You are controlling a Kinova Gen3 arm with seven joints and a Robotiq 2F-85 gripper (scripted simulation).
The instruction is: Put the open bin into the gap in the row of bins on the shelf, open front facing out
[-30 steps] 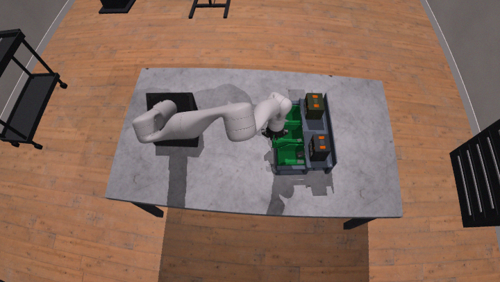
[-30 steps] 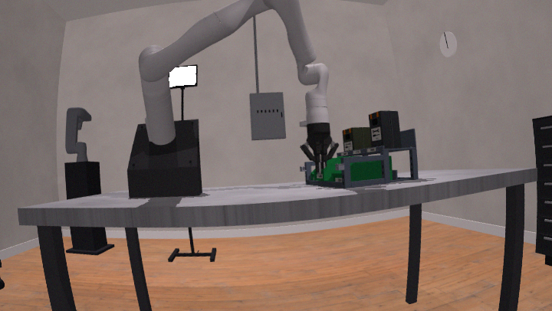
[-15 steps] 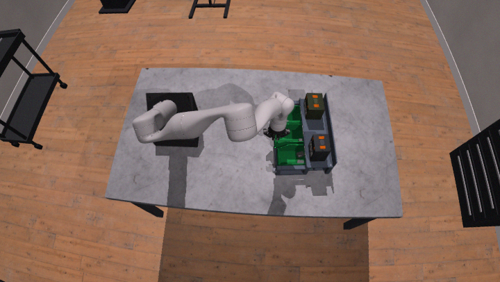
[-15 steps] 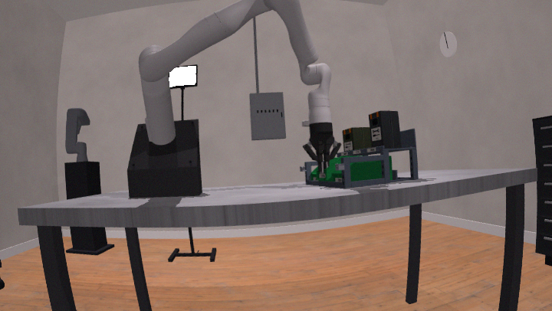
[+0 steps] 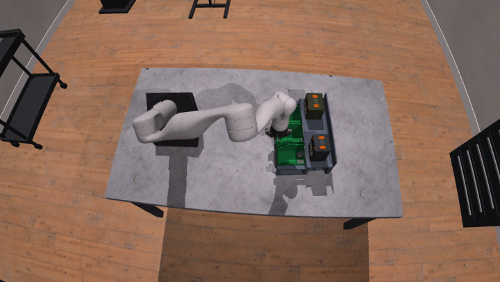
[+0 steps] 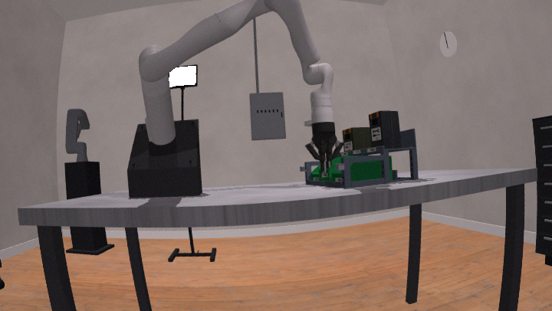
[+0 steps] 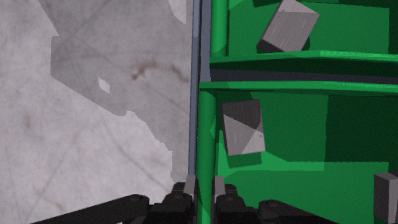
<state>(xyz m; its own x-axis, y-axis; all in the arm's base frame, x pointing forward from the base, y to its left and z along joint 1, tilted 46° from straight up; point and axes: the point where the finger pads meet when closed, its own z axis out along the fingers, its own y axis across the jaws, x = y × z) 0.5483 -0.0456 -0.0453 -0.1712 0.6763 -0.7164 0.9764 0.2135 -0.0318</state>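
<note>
My gripper [image 7: 204, 191] [image 5: 278, 133] [image 6: 323, 168] is shut on the low front wall of the green open bin [image 7: 300, 165] [image 5: 293, 142] [image 6: 359, 170]. The bin sits in the row under the shelf's low board, its front wall right beside the grey-blue front lip [image 7: 194, 75], on the shelf side. A grey cube part [image 7: 242, 126] lies inside it, and another grey part [image 7: 386, 196] shows at the right edge. The neighbouring green bin [image 7: 320, 35] [image 5: 296, 119] holds its own grey cube [image 7: 289, 25]. A third green bin [image 5: 287, 156] is on the other side.
The grey-blue shelf [image 5: 317, 128] [image 6: 414, 162] stands on the grey table [image 5: 217, 168] [image 6: 270, 208]. An olive box [image 5: 314, 105] [image 6: 356, 139] and a dark box [image 5: 319, 146] [image 6: 383, 129] stand on its top board. The arm's black base [image 5: 171, 101] is at the table's left.
</note>
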